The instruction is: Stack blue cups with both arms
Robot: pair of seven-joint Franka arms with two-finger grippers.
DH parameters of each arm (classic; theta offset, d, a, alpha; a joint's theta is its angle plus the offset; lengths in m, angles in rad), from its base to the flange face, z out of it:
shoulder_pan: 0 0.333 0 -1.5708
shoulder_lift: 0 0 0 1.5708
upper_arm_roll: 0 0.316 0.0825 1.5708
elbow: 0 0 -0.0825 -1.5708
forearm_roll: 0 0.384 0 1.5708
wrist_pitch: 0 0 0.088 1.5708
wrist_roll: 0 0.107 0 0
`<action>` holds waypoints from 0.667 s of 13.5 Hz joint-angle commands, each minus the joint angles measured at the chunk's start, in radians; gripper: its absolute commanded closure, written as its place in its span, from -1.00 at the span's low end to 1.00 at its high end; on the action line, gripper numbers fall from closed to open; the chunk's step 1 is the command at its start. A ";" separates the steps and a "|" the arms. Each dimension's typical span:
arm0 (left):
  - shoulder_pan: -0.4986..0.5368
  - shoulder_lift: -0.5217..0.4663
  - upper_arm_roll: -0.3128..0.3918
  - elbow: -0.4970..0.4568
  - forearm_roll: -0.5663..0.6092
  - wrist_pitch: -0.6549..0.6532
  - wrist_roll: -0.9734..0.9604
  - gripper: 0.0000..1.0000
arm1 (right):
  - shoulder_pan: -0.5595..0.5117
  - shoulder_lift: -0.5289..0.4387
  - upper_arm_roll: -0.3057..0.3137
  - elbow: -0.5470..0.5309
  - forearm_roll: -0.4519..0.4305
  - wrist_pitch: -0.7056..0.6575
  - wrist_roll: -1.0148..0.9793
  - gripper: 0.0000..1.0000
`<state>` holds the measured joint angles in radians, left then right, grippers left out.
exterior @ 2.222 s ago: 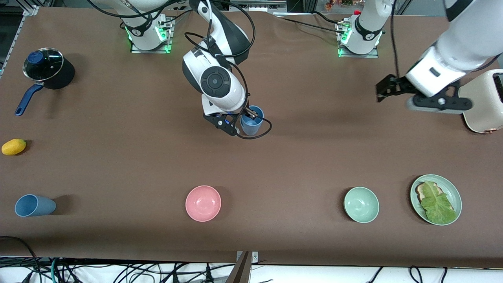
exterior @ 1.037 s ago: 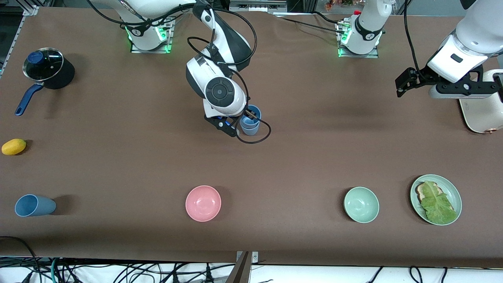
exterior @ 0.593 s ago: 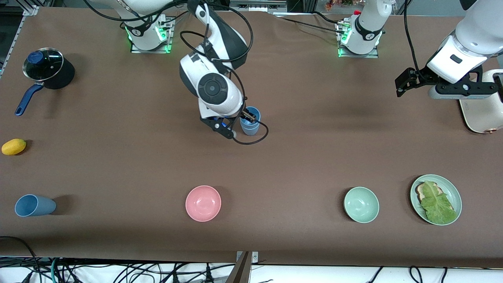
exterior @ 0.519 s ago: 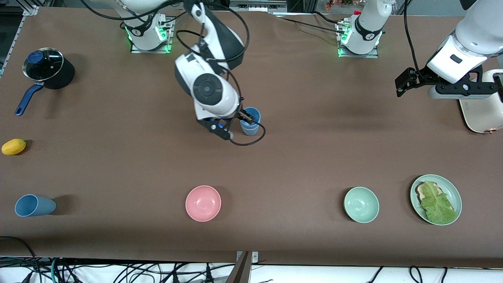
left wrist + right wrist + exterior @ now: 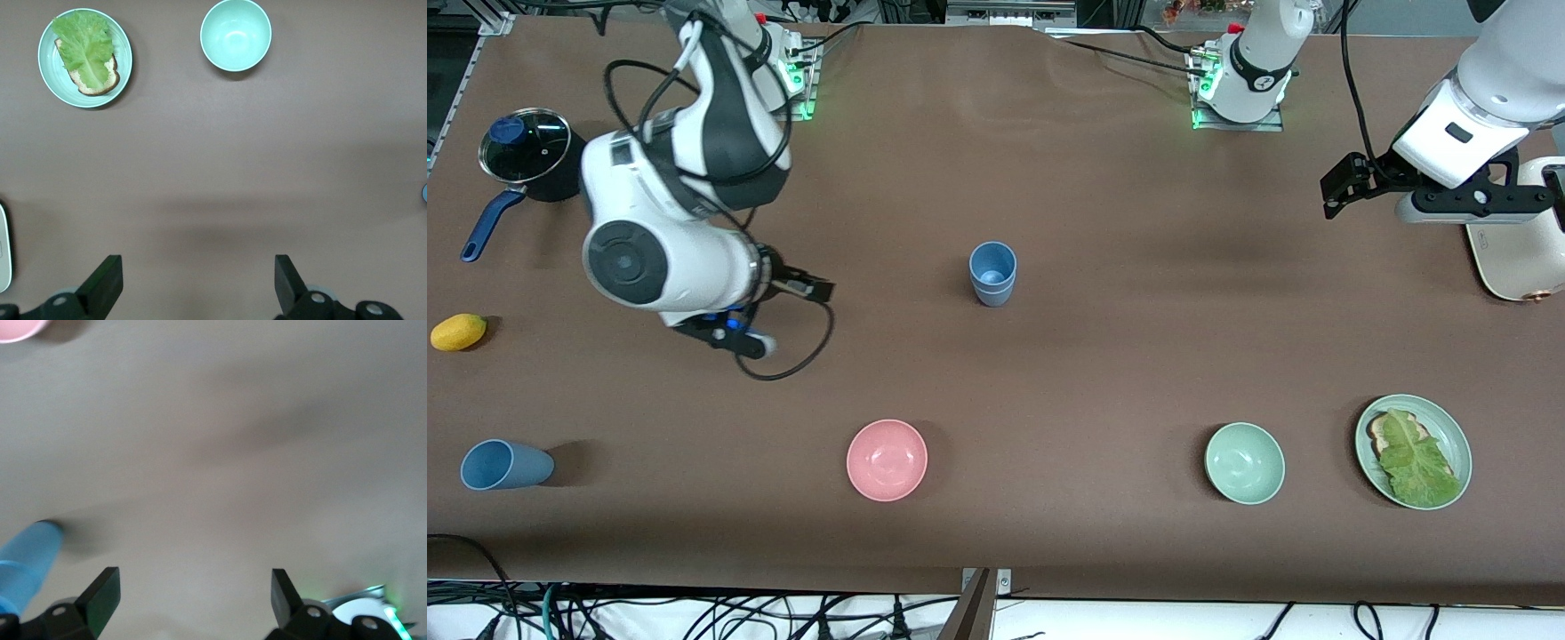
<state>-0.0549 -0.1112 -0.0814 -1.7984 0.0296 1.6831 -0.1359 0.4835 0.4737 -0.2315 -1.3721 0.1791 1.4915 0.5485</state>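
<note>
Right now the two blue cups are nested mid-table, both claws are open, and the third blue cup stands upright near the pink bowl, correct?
Not quite: in the front view the third blue cup lies on its side at the right arm's end of the table, apart from the pink bowl. The rest holds.

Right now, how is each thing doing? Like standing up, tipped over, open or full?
stacked blue cups: upright, one nested in the other, free of both grippers
lone blue cup: lying on its side
pot: lid on
pink bowl: upright, empty
green bowl: upright, empty
green plate: holds bread under lettuce
right gripper: open, holds nothing
left gripper: open, holds nothing, waiting
</note>
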 commanded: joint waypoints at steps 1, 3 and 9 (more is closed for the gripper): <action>-0.002 0.010 -0.017 0.033 -0.002 -0.026 0.006 -1.00 | 0.020 -0.032 -0.038 -0.041 -0.068 0.004 -0.103 -1.00; -0.002 0.011 -0.017 0.039 -0.002 -0.030 0.006 -1.00 | 0.003 -0.036 -0.074 -0.036 -0.095 0.003 -0.200 -1.00; 0.000 0.011 -0.017 0.039 -0.002 -0.042 0.010 -1.00 | -0.279 -0.241 0.053 -0.218 -0.159 0.166 -0.502 -1.00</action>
<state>-0.0550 -0.1108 -0.0975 -1.7889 0.0295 1.6672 -0.1363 0.2758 0.3969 -0.2668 -1.4206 0.0711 1.5446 0.1217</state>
